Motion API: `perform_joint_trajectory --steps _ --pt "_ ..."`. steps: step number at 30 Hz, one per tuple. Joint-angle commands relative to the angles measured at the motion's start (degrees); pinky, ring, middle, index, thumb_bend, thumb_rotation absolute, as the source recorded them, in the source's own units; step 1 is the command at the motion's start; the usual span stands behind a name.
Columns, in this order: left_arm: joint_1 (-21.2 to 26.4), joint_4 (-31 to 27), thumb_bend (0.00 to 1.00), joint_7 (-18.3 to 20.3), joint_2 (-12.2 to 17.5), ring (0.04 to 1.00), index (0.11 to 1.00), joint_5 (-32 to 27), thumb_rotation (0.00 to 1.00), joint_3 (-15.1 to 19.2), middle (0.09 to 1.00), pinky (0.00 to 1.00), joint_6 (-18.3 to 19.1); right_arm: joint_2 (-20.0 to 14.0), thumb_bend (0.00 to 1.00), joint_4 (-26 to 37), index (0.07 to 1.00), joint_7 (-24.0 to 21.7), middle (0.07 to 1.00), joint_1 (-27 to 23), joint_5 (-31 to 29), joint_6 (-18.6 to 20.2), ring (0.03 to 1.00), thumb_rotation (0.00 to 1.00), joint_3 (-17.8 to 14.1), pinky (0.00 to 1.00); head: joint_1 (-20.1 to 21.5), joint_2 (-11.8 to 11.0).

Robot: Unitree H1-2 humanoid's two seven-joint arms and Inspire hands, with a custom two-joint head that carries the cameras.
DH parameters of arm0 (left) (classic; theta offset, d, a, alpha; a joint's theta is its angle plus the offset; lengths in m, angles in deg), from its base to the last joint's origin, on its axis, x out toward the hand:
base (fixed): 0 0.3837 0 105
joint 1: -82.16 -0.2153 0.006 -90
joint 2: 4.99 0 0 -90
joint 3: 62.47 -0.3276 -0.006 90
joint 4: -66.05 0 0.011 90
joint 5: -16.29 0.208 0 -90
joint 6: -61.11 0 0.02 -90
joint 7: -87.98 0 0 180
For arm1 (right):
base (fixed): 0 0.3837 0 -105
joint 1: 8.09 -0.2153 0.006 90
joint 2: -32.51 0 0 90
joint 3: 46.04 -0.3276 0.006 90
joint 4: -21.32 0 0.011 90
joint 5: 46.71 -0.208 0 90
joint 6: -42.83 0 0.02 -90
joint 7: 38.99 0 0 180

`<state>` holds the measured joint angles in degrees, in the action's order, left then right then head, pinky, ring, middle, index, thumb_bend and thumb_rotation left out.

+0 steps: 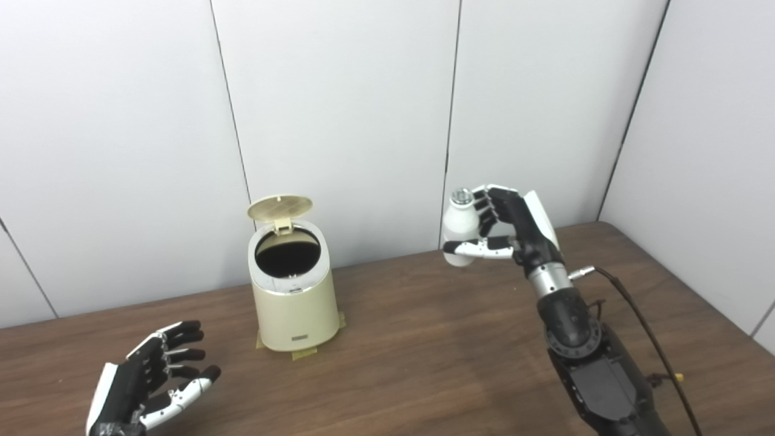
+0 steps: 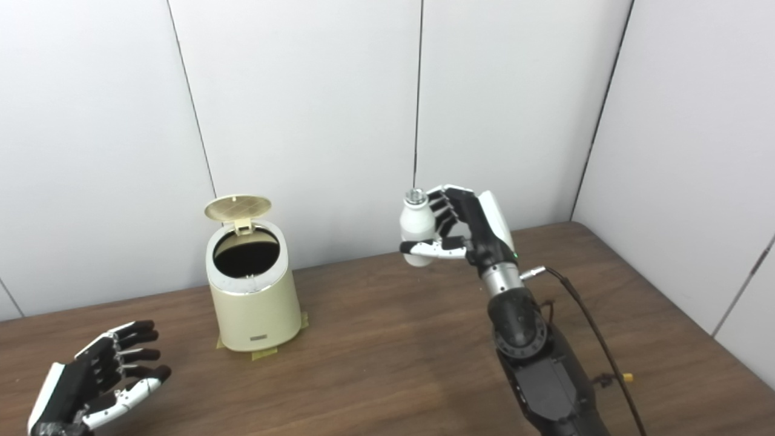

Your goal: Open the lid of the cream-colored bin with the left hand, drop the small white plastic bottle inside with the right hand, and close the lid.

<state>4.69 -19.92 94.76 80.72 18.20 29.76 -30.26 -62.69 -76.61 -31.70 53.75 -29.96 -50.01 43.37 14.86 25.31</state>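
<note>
The cream-colored bin stands on the brown table, left of the middle. Its round lid is raised upright at the back and the dark opening shows. My right hand is shut on the small white plastic bottle and holds it upright in the air, well to the right of the bin and higher than its rim. My left hand is open and empty, low over the table to the front left of the bin. The bin also shows in the right eye view.
Tape strips lie under the bin's base. A black cable runs along my right forearm. White wall panels stand close behind the table. The table's right edge slants away at the far right.
</note>
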Motion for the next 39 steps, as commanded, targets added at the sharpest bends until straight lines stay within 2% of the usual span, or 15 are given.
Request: perform_joint_trajectory --steps 1,9,13,16,23,29,33,39 --pt "2.2 -0.8 0.62 -1.0 0.0 0.668 0.754 0.7 0.00 -0.2 0.740 0.60 -2.8 -0.3 0.52 2.6 0.528 -1.2 0.481 -4.5 0.6 -0.3 0.394 0.00 0.4 0.32 -1.2 -0.2" --pt "1.9 -0.1 0.64 -2.2 -2.0 0.668 0.747 1.9 0.02 -1.1 0.733 0.62 -2.6 4.9 0.52 2.3 0.501 -4.1 0.480 -9.3 -0.1 -0.3 0.424 0.00 3.1 0.35 -7.6 -1.2" --pt "1.9 0.2 0.66 -2.7 -3.0 0.658 0.740 2.0 0.03 -1.5 0.727 0.61 -2.9 9.2 0.52 3.7 0.512 -5.0 0.487 -10.7 -1.5 3.5 0.403 0.00 3.3 0.32 -10.3 -1.5" --pt "2.0 0.8 0.66 -2.8 -3.4 0.660 0.743 2.2 0.05 -1.9 0.731 0.61 -4.0 11.9 0.52 2.4 0.522 -5.6 0.483 -12.0 -3.5 2.9 0.384 0.00 3.3 0.30 -11.7 -1.6" --pt "2.2 1.2 0.68 -3.3 -4.3 0.675 0.741 2.5 0.08 -2.4 0.737 0.62 -4.4 15.6 0.52 -2.1 0.516 -4.0 0.474 -14.6 -2.5 2.7 0.383 0.00 3.9 0.30 -13.8 -1.6" --pt "2.3 1.3 0.69 -3.4 -4.8 0.676 0.734 2.2 0.08 -2.3 0.736 0.61 -4.4 17.9 0.52 -4.6 0.519 -3.5 0.472 -16.1 -2.3 3.9 0.372 0.00 4.1 0.31 -14.6 -1.6" --pt "2.4 1.1 0.69 -3.5 -5.1 0.676 0.736 2.2 0.08 -2.3 0.736 0.61 -4.0 18.4 0.52 -7.3 0.520 -3.6 0.468 -17.6 -2.0 3.4 0.380 0.00 4.7 0.31 -14.8 -1.4" --pt "2.5 1.0 0.69 -3.7 -5.4 0.672 0.736 2.6 0.08 -2.5 0.736 0.61 -4.5 18.2 0.52 -13.0 0.528 -2.7 0.470 -19.8 -1.5 -0.3 0.383 0.00 5.8 0.31 -15.4 -1.1"
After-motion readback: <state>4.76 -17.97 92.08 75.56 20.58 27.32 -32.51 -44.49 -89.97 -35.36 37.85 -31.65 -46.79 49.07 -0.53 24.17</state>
